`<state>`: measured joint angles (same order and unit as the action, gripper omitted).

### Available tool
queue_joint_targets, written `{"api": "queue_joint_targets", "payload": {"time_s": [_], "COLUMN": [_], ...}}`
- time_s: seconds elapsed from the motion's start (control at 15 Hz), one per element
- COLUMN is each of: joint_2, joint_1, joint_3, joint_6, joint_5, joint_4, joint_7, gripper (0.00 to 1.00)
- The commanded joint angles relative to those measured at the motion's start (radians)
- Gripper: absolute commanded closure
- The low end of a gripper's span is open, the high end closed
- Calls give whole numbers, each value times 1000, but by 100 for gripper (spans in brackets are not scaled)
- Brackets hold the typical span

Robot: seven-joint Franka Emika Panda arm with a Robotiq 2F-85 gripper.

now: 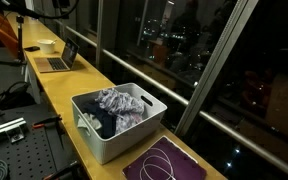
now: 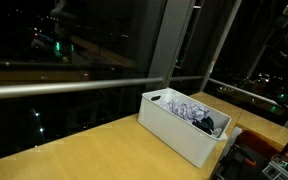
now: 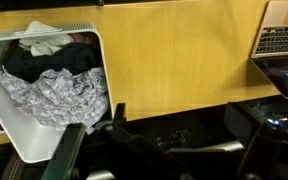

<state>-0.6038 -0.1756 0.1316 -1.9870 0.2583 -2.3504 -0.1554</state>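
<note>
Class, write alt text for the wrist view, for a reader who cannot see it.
A white bin at the left holds crumpled clothes: a grey patterned cloth, a dark garment and a white piece. It stands on a wooden tabletop, with a laptop at the upper right.

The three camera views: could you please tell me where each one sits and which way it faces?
Exterior view: high up, looking along the wooden counter by the window at the white bin of clothes; part of the arm shows at the top left.
Exterior view: above counter height, facing the bin and dark window; no arm is clearly visible.
Wrist view: looks down on the bin and laptop; the dark gripper fills the bottom.
Shared: all three show the bin; the laptop appears in two.
</note>
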Motion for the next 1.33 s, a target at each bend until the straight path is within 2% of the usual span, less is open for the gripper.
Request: {"api": "queue_joint_targets", "payload": {"time_s": [0.0,0.6,0.93,1.27], "joint_2": [0,22,90,219], "joint_1": [10,18,40,67], "joint_3": [7,6,13,4], "joint_6": [3,-22,-126,-237], "joint_5": [5,-7,-64,-179], "joint_4": [2,11,15,51], "joint_7": [4,13,43,66], "gripper": [0,0,0,0]}}
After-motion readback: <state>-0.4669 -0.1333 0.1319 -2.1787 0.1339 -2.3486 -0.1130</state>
